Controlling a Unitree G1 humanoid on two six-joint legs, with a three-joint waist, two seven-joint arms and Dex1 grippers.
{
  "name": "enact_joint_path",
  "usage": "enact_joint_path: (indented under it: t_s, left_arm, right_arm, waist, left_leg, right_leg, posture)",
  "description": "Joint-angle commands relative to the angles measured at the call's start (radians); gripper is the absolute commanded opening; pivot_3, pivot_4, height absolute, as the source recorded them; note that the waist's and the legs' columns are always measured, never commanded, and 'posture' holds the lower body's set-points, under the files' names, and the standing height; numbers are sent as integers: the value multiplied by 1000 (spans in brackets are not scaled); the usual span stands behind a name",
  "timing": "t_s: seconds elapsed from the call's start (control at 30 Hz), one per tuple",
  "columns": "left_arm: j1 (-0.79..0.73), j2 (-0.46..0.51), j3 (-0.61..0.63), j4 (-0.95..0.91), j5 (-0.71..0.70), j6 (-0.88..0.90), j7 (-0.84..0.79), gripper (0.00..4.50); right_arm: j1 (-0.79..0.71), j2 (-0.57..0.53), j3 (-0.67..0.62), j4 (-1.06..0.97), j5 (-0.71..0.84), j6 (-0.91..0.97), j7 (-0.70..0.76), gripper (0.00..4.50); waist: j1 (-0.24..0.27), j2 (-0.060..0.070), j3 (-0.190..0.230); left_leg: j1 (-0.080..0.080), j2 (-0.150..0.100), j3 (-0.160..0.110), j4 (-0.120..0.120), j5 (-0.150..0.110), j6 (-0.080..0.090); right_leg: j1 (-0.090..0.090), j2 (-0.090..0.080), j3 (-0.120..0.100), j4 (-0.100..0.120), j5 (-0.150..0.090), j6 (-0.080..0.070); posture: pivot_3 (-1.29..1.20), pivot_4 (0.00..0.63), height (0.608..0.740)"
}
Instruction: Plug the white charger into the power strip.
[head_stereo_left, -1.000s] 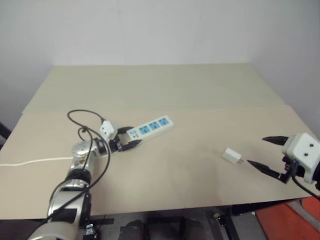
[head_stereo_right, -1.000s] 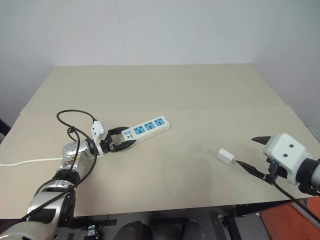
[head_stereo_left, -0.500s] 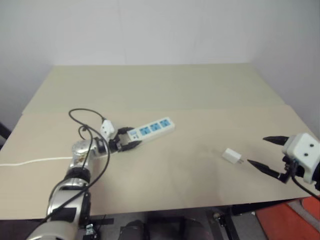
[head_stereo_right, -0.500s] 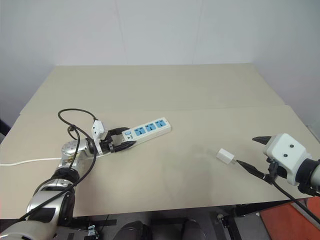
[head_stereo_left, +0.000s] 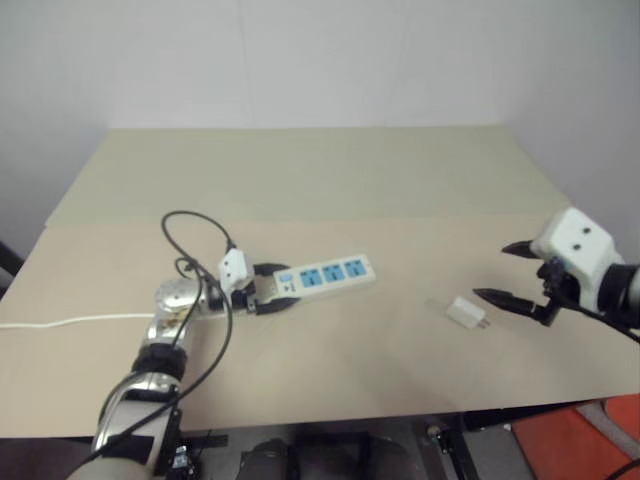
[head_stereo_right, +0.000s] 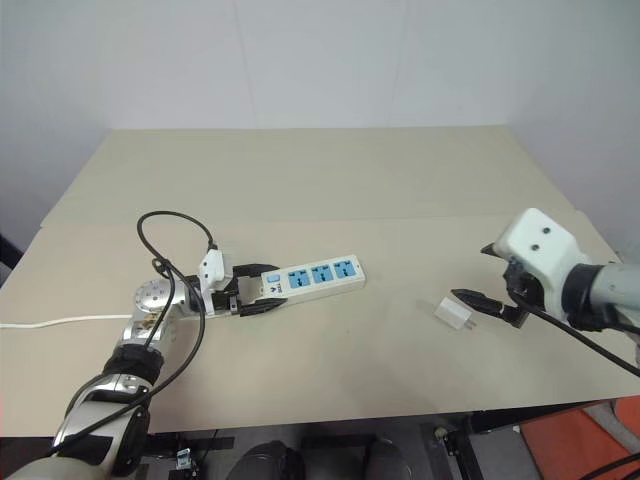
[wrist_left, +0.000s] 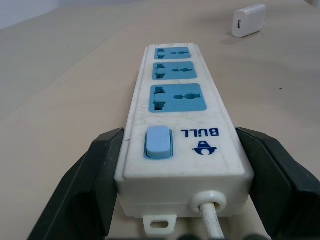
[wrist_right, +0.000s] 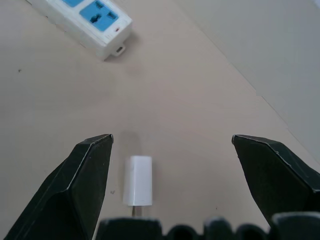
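One power strip (head_stereo_left: 318, 279), one white charger (head_stereo_left: 465, 312) and two grippers are on or over the tan table (head_stereo_left: 330, 180). The strip has three blue socket faces and one blue switch (wrist_left: 158, 141) at the end nearest the left gripper (head_stereo_left: 262, 291); a thin white cord (head_stereo_left: 70, 322) runs from that end toward the table's left edge. The left gripper is clamped on the switch end of the power strip, one black finger (wrist_left: 95, 170) against each long side. The strip lies flat, left of the table's middle, toward the near edge. The charger lies on its side toward the near right corner, well apart from the strip. The right gripper (head_stereo_left: 510, 272) hangs just beside the charger with its fingers spread wide, holding nothing; in its wrist view the charger sits between the two fingers.

Compared with a second ago, the strip and left gripper have shifted rightward toward the table's middle, and the right gripper has come closer to the charger, which has not moved.
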Motion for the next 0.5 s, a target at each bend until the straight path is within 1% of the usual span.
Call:
enact_joint_path:
  t_s: [0.03,0.17,0.23,0.37,0.5]
  left_arm:
    - [21,-11,-25,-44,16,-10,32,3238]
    - [32,-20,-33,-46,20,-10,56,3238]
    - [36,-27,-38,-49,19,-8,66,3238]
    - [46,-40,-52,-52,27,-13,82,3238]
    - [55,-47,-61,-62,31,-5,94,3238]
  right_arm:
    - [-175,-90,155,21,44,198,39,4500]
    - [-433,-73,367,90,47,393,56,4500]
    - [-535,-64,451,121,38,454,70,4500]
    - [-671,-55,590,172,5,496,95,4500]
    - [-741,-36,703,217,-39,500,109,4500]
  waist:
    - [-2,0,0]
    - [-3,0,0]
    - [-4,0,0]
    - [-1,1,-1]
    - [-1,1,-1]
  left_leg:
    - [0,0,0,1,0,0]
    - [-1,0,-1,1,0,0]
    - [-3,0,-1,1,0,0]
    - [-10,0,0,2,0,0]
    - [-12,0,0,5,0,0]
  right_leg:
    - [-1,-1,0,-1,0,0]
    - [-2,-1,0,-1,0,-1]
    - [-4,-2,0,0,1,-1]
    - [-11,-2,-1,1,1,-1]
    - [-11,-2,-2,0,2,0]
  posture:
    - [0,150,740]
    - [0,150,740]
    - [0,150,740]
    - [0,150,740]
    - [0,150,740]
